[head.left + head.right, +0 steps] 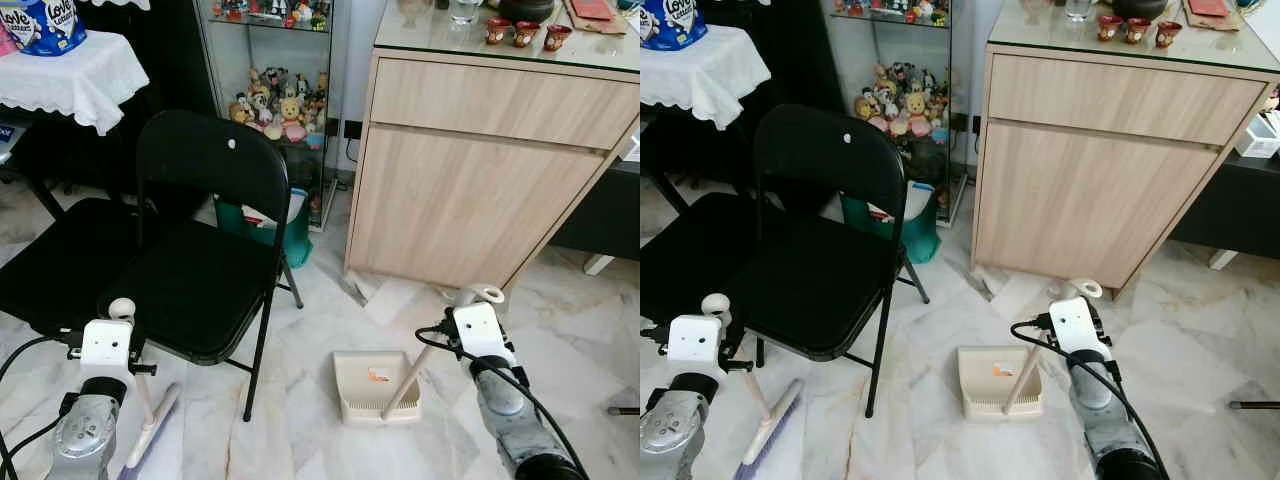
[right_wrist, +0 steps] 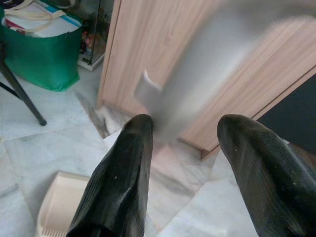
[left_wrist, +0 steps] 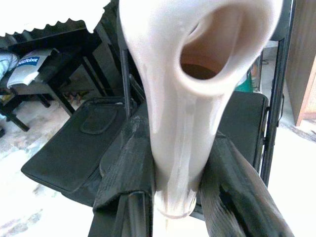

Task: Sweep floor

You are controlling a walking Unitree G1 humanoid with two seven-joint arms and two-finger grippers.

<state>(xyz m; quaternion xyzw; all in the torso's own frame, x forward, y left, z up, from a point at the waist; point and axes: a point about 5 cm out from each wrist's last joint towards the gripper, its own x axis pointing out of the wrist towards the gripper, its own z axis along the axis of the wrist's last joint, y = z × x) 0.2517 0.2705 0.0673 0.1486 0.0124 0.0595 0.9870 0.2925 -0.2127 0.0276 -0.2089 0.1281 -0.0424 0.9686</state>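
Observation:
My left gripper (image 1: pixel 120 325) is shut on the top of a white broom handle (image 3: pixel 173 123), just below its hanging hole. The broom head (image 1: pixel 152 428) rests on the marble floor at the lower left, beside a chair leg. A cream dustpan (image 1: pixel 372 392) sits on the floor in front of me with a small orange scrap (image 1: pixel 378 375) in it. Its long handle (image 1: pixel 412 372) slants up to my right gripper (image 1: pixel 470 298). In the right wrist view the black fingers (image 2: pixel 118 187) stand apart, and the blurred handle (image 2: pixel 197 79) passes between them.
A black folding chair (image 1: pixel 200 270) stands close on the left, with a second black seat (image 1: pixel 50 260) beside it. A wooden cabinet (image 1: pixel 470 190) is ahead on the right. A glass case of figurines (image 1: pixel 275 110) and a green bag (image 1: pixel 296 238) stand behind the chair.

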